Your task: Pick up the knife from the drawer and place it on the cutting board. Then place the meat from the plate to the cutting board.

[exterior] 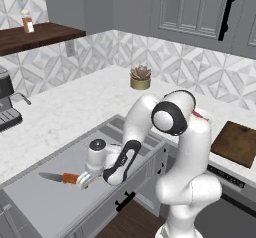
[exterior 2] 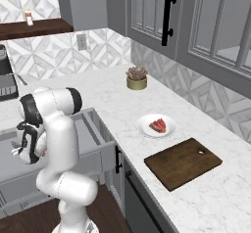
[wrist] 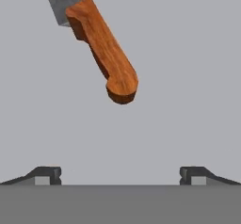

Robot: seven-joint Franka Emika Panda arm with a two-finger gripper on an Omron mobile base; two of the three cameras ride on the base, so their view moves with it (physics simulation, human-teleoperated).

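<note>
The knife [exterior: 60, 177] lies flat on the grey floor of the open drawer [exterior: 35, 202], blade pointing left. My gripper [exterior: 85, 181] hangs just over the butt of its orange handle. In the hand view the knife [wrist: 104, 49] lies slanted above my open gripper [wrist: 120, 175], clear of both fingertips [wrist: 47, 175], with nothing between them. The white plate [exterior 2: 157, 126] holds the red meat [exterior 2: 158, 125] on the counter, and the dark cutting board [exterior 2: 182, 162] lies just in front of it. My arm hides most of the plate [exterior: 206, 117] in the left base view, beside the cutting board [exterior: 237, 143].
A potted plant [exterior: 140, 77] stands near the back wall. A coffee machine [exterior: 7, 104] sits at the far left under a wooden shelf [exterior: 40, 34]. The pulled-out drawer front with its black handle [exterior: 125, 200] juts into the aisle by my base.
</note>
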